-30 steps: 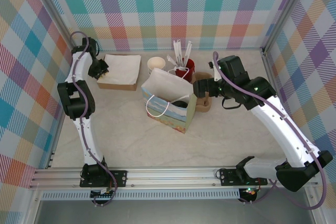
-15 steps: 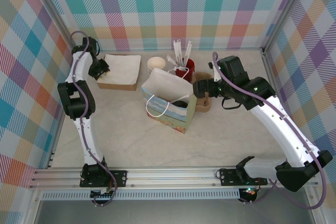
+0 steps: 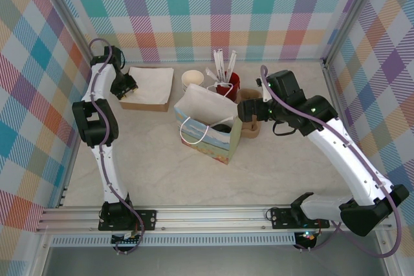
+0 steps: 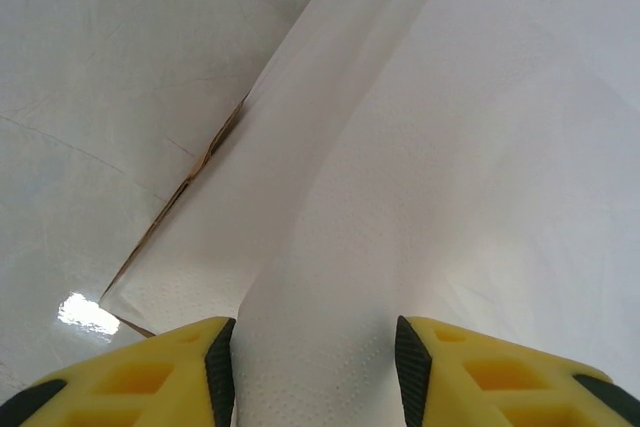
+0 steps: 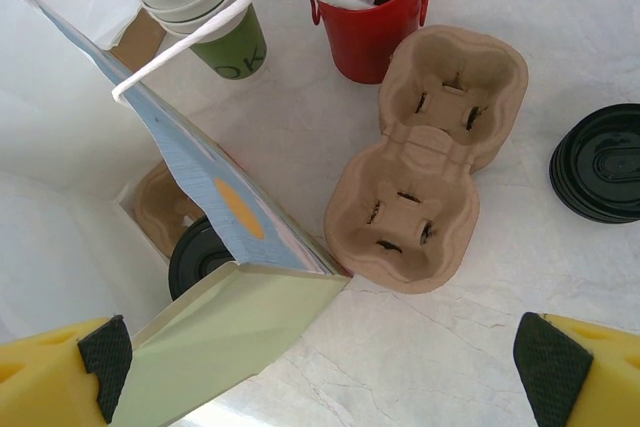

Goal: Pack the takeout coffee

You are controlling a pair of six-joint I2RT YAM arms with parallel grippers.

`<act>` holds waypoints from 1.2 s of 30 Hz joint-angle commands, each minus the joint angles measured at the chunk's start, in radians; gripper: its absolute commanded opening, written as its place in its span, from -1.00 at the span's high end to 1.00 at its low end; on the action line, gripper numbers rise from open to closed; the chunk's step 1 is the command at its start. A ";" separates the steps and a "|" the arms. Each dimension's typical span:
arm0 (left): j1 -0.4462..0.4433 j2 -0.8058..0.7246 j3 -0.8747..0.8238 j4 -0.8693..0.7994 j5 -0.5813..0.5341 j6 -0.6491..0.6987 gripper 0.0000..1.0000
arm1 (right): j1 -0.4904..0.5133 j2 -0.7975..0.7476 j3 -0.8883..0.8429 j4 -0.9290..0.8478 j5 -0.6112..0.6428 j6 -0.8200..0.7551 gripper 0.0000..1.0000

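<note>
Your left gripper [image 4: 315, 357]: yellow fingers with black pads, astride a raised fold of dimpled white napkin [image 4: 430, 147]; you cannot tell whether it pinches.
Bag [image 5: 240, 337]: smooth paper, white cord handles. The coffee [image 5: 197, 253] stands inside, its round black lid showing.
Your right gripper [image 5: 325, 357]: spread wide above the bag and the moulded pulp carrier [image 5: 420, 177]; it has barely moved since earlier.

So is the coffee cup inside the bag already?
Yes, inside. The takeout coffee shows its black lid down in the open paper bag.
</note>
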State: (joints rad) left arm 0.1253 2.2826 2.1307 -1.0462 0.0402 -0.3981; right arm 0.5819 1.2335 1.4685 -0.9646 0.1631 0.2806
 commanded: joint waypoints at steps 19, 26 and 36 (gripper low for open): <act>-0.016 -0.052 0.066 -0.052 -0.023 0.016 -0.01 | -0.006 -0.020 -0.019 0.022 -0.016 0.015 -0.99; -0.020 -0.060 0.067 -0.057 -0.036 0.021 -0.02 | -0.007 -0.020 -0.019 0.023 -0.018 0.018 -0.99; -0.024 -0.067 0.072 -0.061 -0.036 0.022 -0.03 | -0.007 -0.026 -0.028 0.022 -0.017 0.019 -0.99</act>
State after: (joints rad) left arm 0.1120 2.2818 2.1708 -1.0729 0.0135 -0.3943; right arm 0.5819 1.2331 1.4490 -0.9630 0.1562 0.2810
